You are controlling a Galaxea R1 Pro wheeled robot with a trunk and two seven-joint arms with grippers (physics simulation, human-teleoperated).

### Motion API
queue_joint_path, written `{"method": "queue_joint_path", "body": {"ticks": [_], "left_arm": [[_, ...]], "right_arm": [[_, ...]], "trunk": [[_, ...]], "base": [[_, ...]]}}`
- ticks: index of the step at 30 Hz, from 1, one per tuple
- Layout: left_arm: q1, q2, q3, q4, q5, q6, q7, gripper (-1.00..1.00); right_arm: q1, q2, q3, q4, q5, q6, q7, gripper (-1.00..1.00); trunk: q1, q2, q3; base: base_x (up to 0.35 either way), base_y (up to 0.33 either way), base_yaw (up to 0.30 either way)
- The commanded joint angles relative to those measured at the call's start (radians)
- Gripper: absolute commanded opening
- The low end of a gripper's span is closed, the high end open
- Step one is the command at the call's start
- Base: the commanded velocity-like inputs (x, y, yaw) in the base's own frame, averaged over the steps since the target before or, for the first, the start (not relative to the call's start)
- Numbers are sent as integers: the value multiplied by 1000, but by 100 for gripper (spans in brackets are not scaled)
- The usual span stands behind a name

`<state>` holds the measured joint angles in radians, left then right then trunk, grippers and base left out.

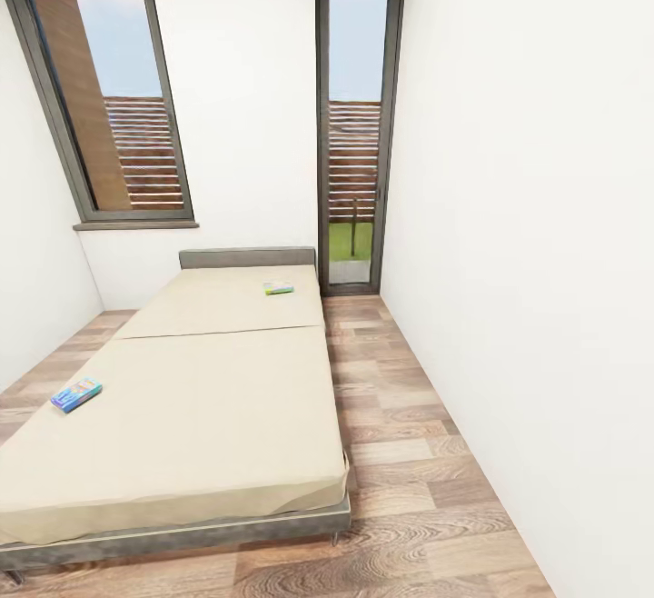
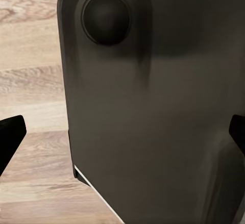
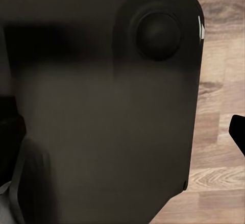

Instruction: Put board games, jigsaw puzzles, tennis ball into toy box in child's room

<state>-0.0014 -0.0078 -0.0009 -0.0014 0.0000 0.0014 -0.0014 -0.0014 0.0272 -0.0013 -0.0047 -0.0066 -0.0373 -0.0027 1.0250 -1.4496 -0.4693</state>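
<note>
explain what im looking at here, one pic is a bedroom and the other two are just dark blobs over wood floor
These are simulator renders from a wheeled robot with two arms. The bedroom picture comes from its head camera: a low bed with a beige mattress, a mostly blue board game near its left edge and a green-edged board game close to the headboard. The other two come from cameras near each gripper. The dark shapes there look like the robot's own body above the plank floor. The left gripper shows black fingertips far apart, so it is open, holding nothing. The right gripper's state is unclear.
</note>
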Motion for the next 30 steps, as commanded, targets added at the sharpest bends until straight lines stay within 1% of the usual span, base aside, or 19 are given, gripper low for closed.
{"method": "queue_joint_path", "body": {"ticks": [1,13,16,22,30], "left_arm": [[0,0,0,0,0,0,0,100],[0,0,0,0,0,0,0,100],[0,0,0,0,0,0,0,100],[0,-1,1,0,0,0,0,100],[0,0,-1,0,0,0,0,100]], "right_arm": [[0,0,0,0,0,-3,0,100],[0,-1,2,0,5,-4,0,100],[0,0,3,0,2,-5,0,100],[0,2,3,0,-2,-6,0,100],[0,3,3,0,0,-6,0,100]], "trunk": [[0,0,-1],[0,0,-1],[0,0,-2],[0,0,-8],[0,0,-15]], "base": [[0,0,0],[0,0,1],[0,0,79],[0,0,177],[0,0,243]]}}
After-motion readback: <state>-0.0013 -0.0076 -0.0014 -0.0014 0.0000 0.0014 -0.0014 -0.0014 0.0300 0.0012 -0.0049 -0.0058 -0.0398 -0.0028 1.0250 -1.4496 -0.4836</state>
